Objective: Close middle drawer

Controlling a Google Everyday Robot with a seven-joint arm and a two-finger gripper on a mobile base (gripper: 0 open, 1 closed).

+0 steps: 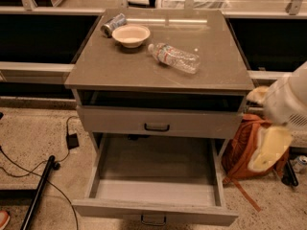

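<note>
The middle drawer (154,169) of the grey cabinet is pulled far out toward me. Its deep box shows a bare grey floor. Its low front panel (110,209) is at the bottom of the view, with a small dark bail handle (153,220). Above it is another grey drawer front (115,120) with a dark handle, nearly flush with the cabinet. My gripper (267,151) is at the right edge, a white and yellowish shape. It is beside the cabinet's right side, apart from the open drawer and above its front corner.
On the cabinet top (120,71) lie a plastic water bottle (173,58), a cream bowl (130,35) and a can on its side (113,24). An orange backpack (242,147) leans on the floor to the right. Black cables and a pole (41,188) lie at left.
</note>
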